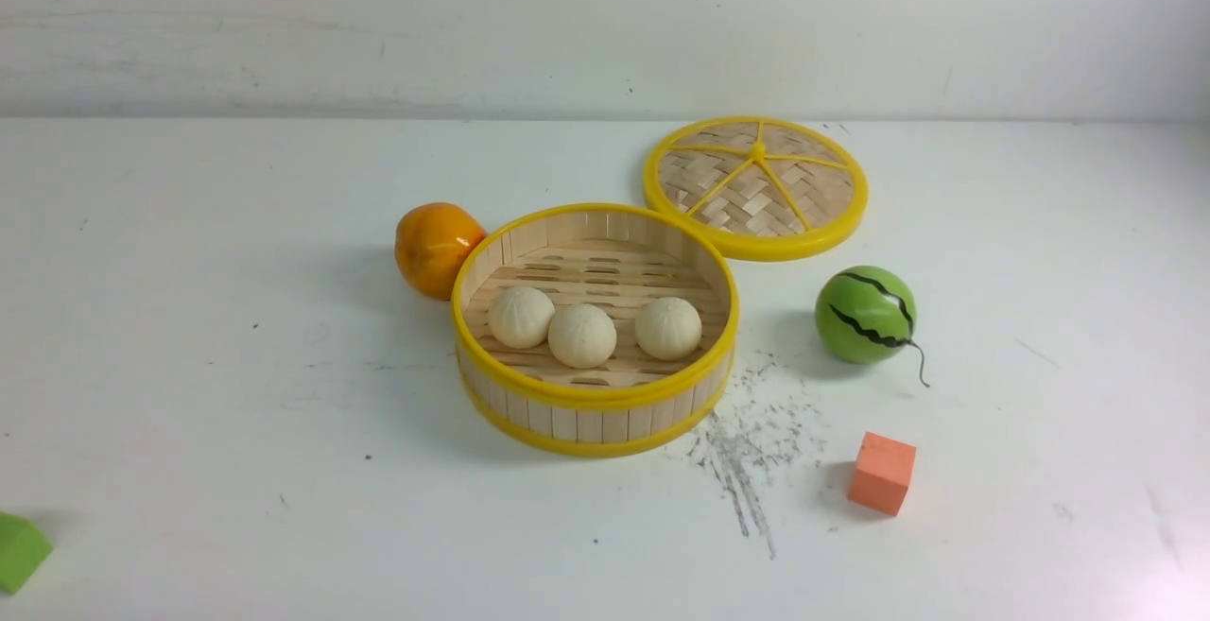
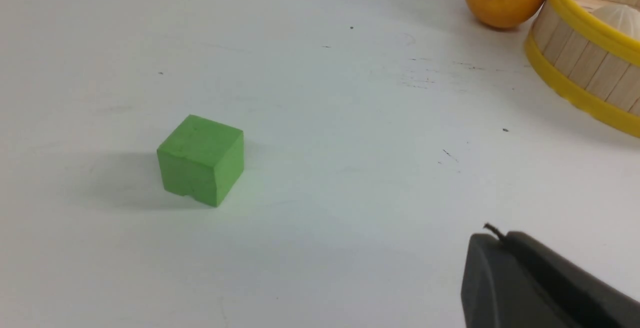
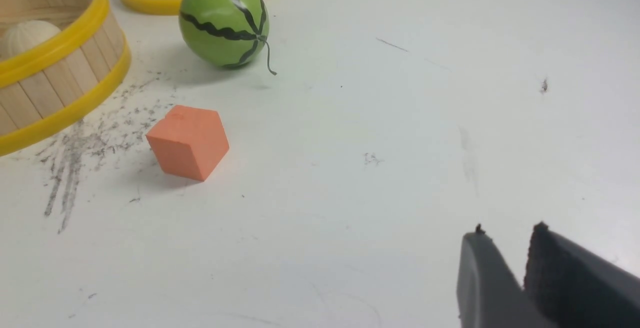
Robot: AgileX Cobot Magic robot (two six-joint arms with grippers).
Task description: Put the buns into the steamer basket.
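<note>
Three cream-white buns (image 1: 521, 317) (image 1: 582, 336) (image 1: 668, 328) lie side by side on the slatted floor of the round bamboo steamer basket (image 1: 596, 399) at the table's middle. Neither gripper shows in the front view. My left gripper (image 2: 500, 238) is shut and empty, low over bare table, well away from the basket (image 2: 585, 63), where one bun (image 2: 622, 18) peeks over the rim. My right gripper (image 3: 507, 233) is partly open and empty, far from the basket (image 3: 55, 83) and the bun inside it (image 3: 27, 36).
An orange (image 1: 437, 248) touches the basket's left side. The woven lid (image 1: 756, 186) lies flat behind the basket on the right. A green striped melon ball (image 1: 865, 314) and an orange cube (image 1: 882, 473) sit to the right. A green cube (image 1: 19, 550) sits at the front left.
</note>
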